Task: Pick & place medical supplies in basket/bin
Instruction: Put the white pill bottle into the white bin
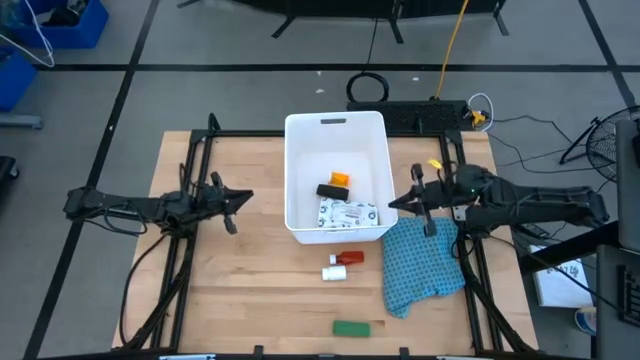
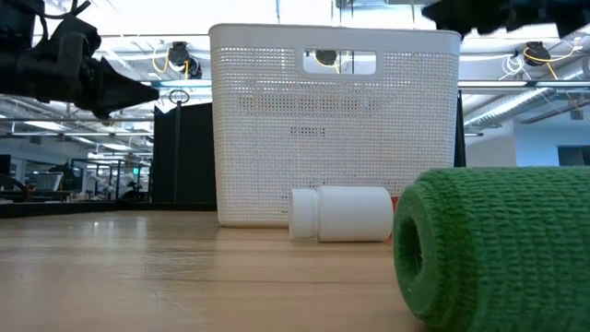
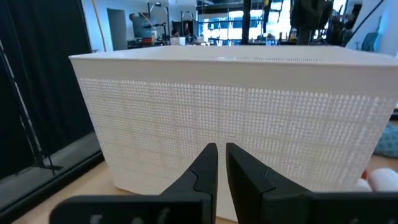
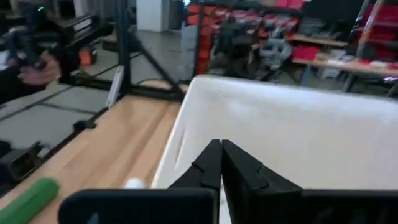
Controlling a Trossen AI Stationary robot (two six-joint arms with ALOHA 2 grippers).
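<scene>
White tub [image 1: 298,140] holds the orange piece [image 1: 340,180], black block [image 1: 332,191] and flat packet [image 1: 347,213]. Left gripper [image 1: 245,198] and right gripper [image 1: 393,204] flank it, fingers pressed together, empty.

- The left gripper [image 3: 221,155] shows at the lower middle; its two dark fingers [image 3: 202,171] stand close together with only a thin gap between them.
- Just beyond the fingertips stands the white basket [image 3: 249,112], and its perforated side wall fills most of the picture.
- A small white bottle [image 3: 382,180] lies on the wooden table [image 3: 81,180] beside the basket's corner, partly cut by the picture edge.
</scene>
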